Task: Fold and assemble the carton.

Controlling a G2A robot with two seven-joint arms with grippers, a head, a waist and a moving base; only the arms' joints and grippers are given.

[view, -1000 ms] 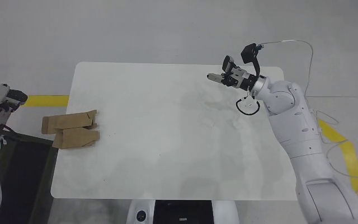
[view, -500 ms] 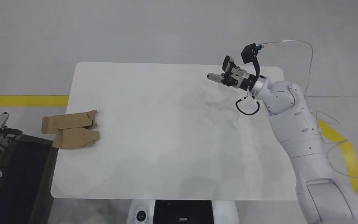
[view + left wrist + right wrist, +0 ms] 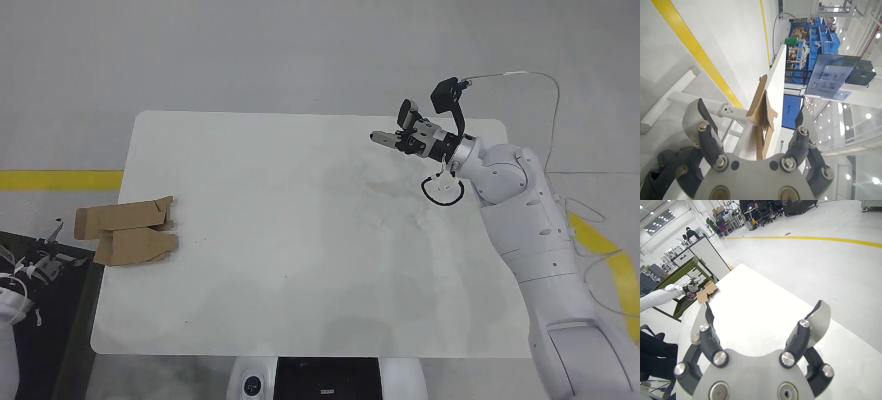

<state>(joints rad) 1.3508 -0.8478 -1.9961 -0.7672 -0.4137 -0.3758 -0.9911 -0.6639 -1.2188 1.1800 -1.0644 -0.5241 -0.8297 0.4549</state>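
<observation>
Partly opened cardboard carton (image 3: 125, 232) overhangs white table (image 3: 300, 260); left gripper (image 3: 751, 108), right gripper (image 3: 762, 306) spread (empty).

Warehouse-type hall w/ blue racks (image 3: 826, 46), yellow floor line (image 3: 702, 55).

We've got a glossy white right arm (image 3: 530, 230) at 3 o'clock, black wrist camera (image 3: 446, 95), grey fingers (image 3: 819, 317), silver screws (image 3: 787, 357).

You have two grippers, the left gripper (image 3: 751, 111) and the right gripper (image 3: 762, 305); one table (image 3: 300, 250); one cart (image 3: 45, 330); and two cardboard pieces, far piece (image 3: 115, 218) and near piece (image 3: 135, 247), joined or not you cannot tell.
</observation>
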